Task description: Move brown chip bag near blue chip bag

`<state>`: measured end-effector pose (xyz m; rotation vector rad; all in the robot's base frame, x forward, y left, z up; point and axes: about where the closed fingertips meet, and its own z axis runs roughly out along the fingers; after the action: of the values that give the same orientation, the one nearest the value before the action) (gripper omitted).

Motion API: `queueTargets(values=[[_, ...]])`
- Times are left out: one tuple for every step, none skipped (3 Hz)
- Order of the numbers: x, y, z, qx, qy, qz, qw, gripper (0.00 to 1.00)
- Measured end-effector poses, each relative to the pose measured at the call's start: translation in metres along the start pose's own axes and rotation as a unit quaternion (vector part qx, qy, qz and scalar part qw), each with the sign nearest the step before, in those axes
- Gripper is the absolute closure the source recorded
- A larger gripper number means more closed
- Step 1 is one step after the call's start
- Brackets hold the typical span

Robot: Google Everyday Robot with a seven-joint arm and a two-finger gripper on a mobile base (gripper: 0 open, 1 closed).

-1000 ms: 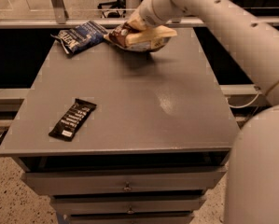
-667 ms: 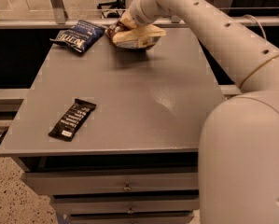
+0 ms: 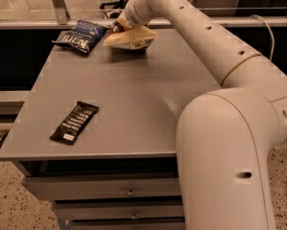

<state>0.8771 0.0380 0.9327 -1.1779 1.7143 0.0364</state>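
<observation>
The brown chip bag [image 3: 131,37] shows its pale yellow-tan side at the far edge of the grey table [image 3: 133,104]. It is tilted and casts a shadow beneath. My gripper [image 3: 118,27] is at the bag's upper left end, shut on it, mostly hidden behind my wrist. The blue chip bag [image 3: 80,36], dark navy with white "Kettle" lettering, lies flat at the far left corner, just left of the brown bag with a small gap between them.
A slim black snack bar [image 3: 75,122] lies near the table's front left. My large white arm [image 3: 220,128] fills the right side. Drawers [image 3: 128,191] sit below the tabletop. A railing [image 3: 56,4] runs behind the table.
My gripper has carried the brown chip bag to the left, closing the gap to the blue chip bag. The blue bag has turned and shifted slightly, and the snack bar has stayed put.
</observation>
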Motion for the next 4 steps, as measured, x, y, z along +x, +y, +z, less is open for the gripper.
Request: queueTargets(values=[[-0.013, 0.015, -0.003, -0.015, -0.021, 0.009, 0.9996, 1.0], [-0.023, 0.039, -0.009, -0.039, -0.032, 0.02, 0.9986, 0.8], [-0.029, 0.064, -0.016, -0.063, -0.039, 0.03, 0.9968, 0.49], [-0.028, 0.08, -0.018, -0.083, -0.038, 0.037, 0.9952, 0.25]])
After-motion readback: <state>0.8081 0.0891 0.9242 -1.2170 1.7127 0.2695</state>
